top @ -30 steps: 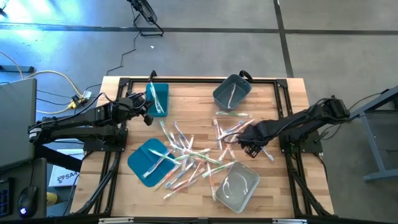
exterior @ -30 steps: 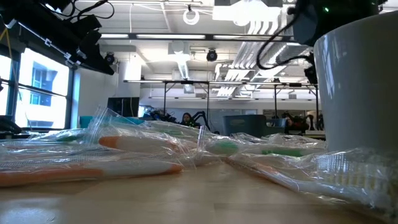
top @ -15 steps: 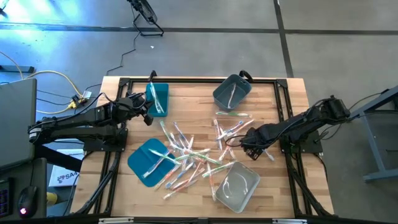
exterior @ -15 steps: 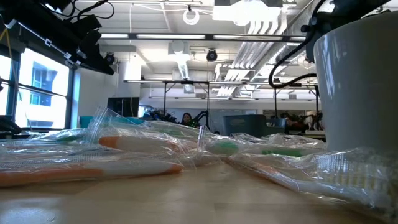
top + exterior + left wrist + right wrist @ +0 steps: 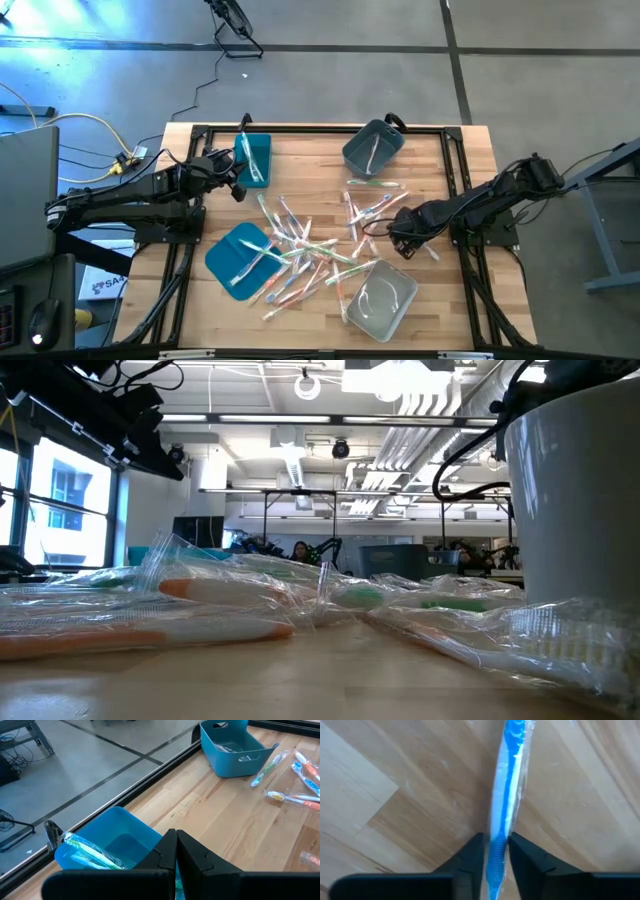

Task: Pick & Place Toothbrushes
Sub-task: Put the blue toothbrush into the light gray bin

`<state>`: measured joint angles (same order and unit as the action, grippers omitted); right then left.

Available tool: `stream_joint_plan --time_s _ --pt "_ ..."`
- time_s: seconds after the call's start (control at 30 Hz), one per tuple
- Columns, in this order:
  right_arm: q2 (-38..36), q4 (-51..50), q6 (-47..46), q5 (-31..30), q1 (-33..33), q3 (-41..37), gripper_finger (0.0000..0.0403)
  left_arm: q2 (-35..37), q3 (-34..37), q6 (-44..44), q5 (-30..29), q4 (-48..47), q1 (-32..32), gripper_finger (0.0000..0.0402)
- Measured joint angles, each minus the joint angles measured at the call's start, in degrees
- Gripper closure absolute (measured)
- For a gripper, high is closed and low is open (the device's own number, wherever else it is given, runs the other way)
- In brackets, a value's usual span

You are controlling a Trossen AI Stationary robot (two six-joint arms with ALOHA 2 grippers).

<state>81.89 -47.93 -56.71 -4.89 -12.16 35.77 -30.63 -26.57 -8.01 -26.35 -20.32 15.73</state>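
Toothbrushes in crinkled clear wrappers fill the foreground of the low view, lying flat on the wooden table, with orange-handled ones nearest and green ones just behind; no lettering on the wrappers can be read. A pale bin wall rises at that view's edge, touching a wrapped brush at its foot and blocking the room behind it. From above, the loose pile spreads across the table's middle, between a teal bin with a brush lying in it and a grey bin nearer the front edge. The right gripper is low at the pile's right fringe, and its wrist view shows the two dark fingers pressed against either side of a blue wrapped toothbrush that lies on the bare wood, clamped on its handle. A few more brushes lie scattered toward the far side. There a grey bin holds a brush, and a teal bin at the far left corner holds green ones. The left gripper hangs just beside that teal bin, fingers pressed together with nothing between them. On the floor by the left arm's base lies a white sheet with print too small to read.
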Motion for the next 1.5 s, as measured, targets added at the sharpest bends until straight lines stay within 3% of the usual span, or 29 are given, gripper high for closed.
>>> stream_joint_plan --time_s 0.17,0.6,0.7,1.2,1.5 --pt "0.0 0.7 1.0 0.0 0.0 0.0 0.0375 0.0 0.0 0.0 0.0 -0.7 0.0 0.0396" --pt "-0.3 0.7 1.4 -0.8 0.0 0.0 0.0376 0.0 0.0 0.0 0.0 -1.4 0.0 0.0396" --pt "-0.8 0.9 2.8 -4.0 0.2 1.2 0.0376 0.0 0.0 0.0 0.0 -1.3 0.0 0.0396" --pt "-11.0 -4.3 7.5 -8.5 2.2 7.4 0.0376 0.0 0.0 0.1 0.0 -1.4 0.0 0.0396" --pt "-16.2 -5.1 13.3 -13.7 2.2 16.0 0.0376 0.0 0.0 0.2 0.0 -1.4 0.0 0.0396"
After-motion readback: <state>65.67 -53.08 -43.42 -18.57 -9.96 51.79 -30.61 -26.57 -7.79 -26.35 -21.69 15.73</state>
